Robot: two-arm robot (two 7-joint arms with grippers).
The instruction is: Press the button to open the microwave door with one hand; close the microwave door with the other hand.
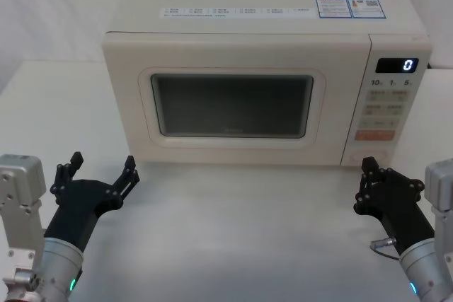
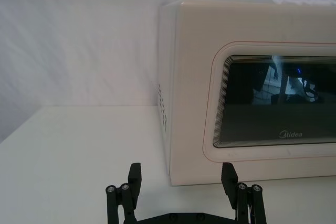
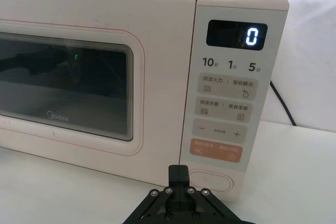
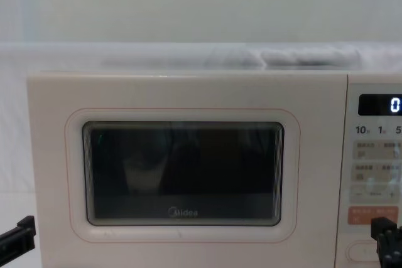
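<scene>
Head view, microwave door (image 1: 233, 104): shut, nothing done yet.
Right gripper (image 1: 369, 175): pressed together, just before the button (image 3: 211, 182), not touching.
Left gripper (image 1: 101, 173): spread, before the door's left corner.
Left: press, then closing.

The microwave (image 1: 262, 83) sits on the table (image 1: 248, 231); its button (image 3: 211, 181) lies right of the microwave door (image 1: 233, 100).

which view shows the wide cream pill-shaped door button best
The right wrist view: the wide cream pill-shaped button sits close and nearly whole under the orange button, just past the shut right gripper. The head view shows it small, partly behind that gripper. The chest view catches only its left part.
</scene>
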